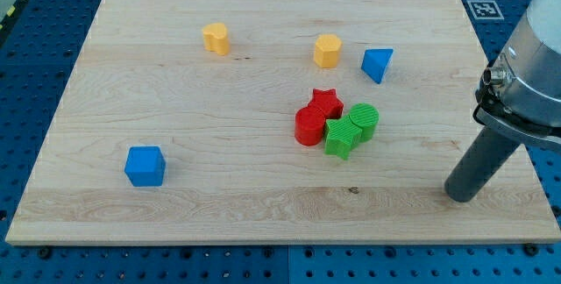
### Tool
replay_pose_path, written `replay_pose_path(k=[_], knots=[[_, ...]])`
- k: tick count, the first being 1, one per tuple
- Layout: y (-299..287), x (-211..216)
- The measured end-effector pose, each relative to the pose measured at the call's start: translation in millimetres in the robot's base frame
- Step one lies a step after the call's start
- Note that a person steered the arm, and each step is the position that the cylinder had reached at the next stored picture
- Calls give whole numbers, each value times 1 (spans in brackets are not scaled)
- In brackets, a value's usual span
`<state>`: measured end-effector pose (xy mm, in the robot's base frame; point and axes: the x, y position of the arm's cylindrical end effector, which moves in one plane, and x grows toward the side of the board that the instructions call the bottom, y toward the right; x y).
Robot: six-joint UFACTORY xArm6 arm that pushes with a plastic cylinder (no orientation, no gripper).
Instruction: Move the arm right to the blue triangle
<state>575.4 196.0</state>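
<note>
The blue triangle [377, 63] lies on the wooden board [219, 109] in the upper right part of the view. My tip [462, 195] rests on the board near its lower right corner, well below and to the right of the blue triangle. It touches no block. The rod rises from the tip toward the view's upper right into the arm.
A yellow hexagon [327, 50] sits left of the blue triangle. A yellow heart-like block [216, 38] is farther left. A red star [326, 102], red cylinder [308, 127], green star [340, 137] and green cylinder [364, 121] cluster mid-board. A blue cube [145, 166] lies lower left.
</note>
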Motion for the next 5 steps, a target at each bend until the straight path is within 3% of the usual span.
replay_pose_path(k=[2,5], knots=[[6,-9],[5,-95]])
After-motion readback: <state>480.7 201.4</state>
